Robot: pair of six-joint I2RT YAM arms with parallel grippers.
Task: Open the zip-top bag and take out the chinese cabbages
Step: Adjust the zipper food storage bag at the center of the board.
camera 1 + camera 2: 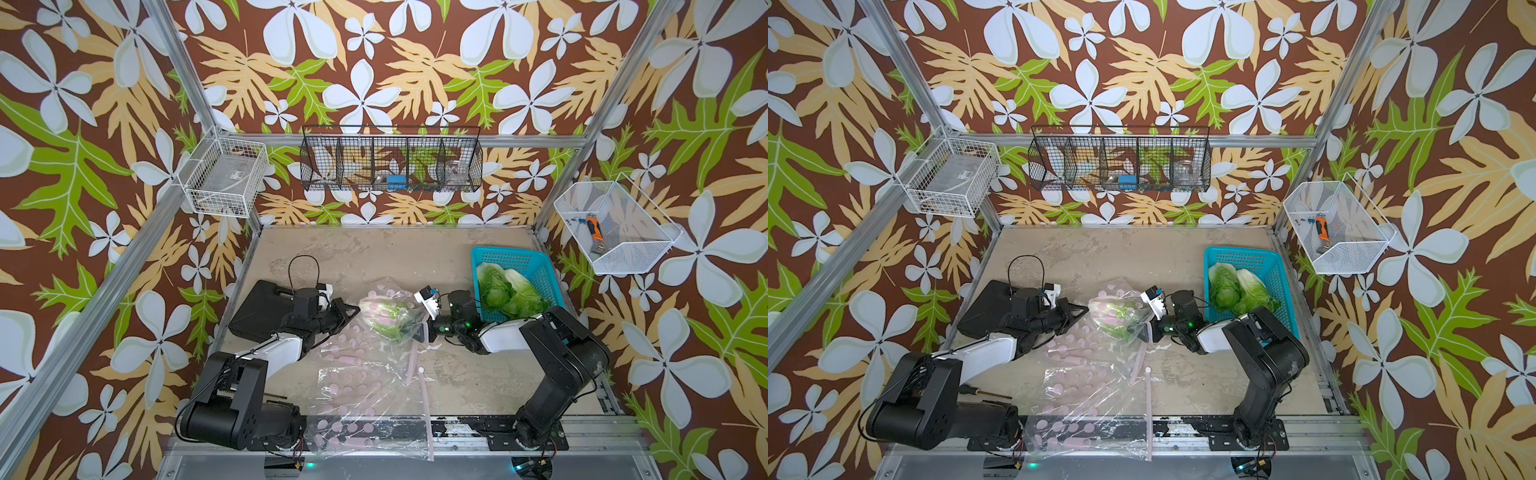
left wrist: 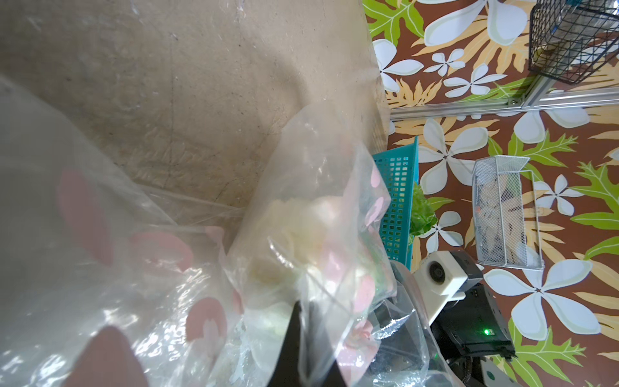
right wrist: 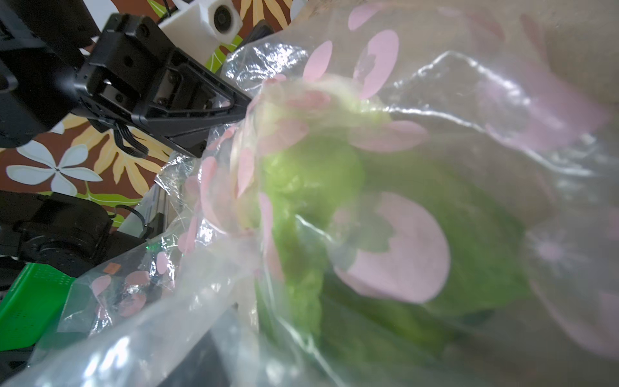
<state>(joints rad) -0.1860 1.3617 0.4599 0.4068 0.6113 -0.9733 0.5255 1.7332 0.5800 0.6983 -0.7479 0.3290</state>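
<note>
Left fingers pinch the pink-spotted bag (right fingers: cannot tell) holding crinkled green cabbage.

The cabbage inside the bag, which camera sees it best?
The right wrist view: the chinese cabbage fills the picture, green leaves clear through the zip-top bag. The left wrist view shows only its pale base. In both top views the chinese cabbage looks small.

glossy crinkled clear plastic zip-top bag
</note>
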